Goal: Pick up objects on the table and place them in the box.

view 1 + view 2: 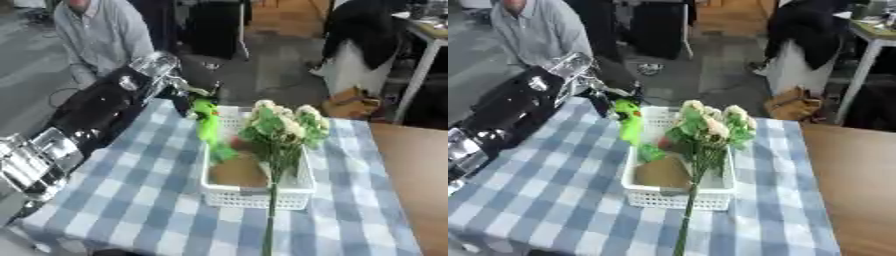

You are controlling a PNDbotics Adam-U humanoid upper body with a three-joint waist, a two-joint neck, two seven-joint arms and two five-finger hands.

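Box [254, 196]: one white slotted basket on the blue checked tablecloth [131, 200]; inside lie one brown item [234, 172] and one bunch of white flowers [284, 125], stem overhanging the near rim; left hand [188, 97] pinches one green toy [208, 127] above the box's far-left corner.

Both views soft and blurred throughout. Even, diffuse lighting; moderate brightness. Glare on the left arm's [52, 150] silver joints. Flower heads [284, 117] lack detail. Faint shadows on the checked surface [140, 200].
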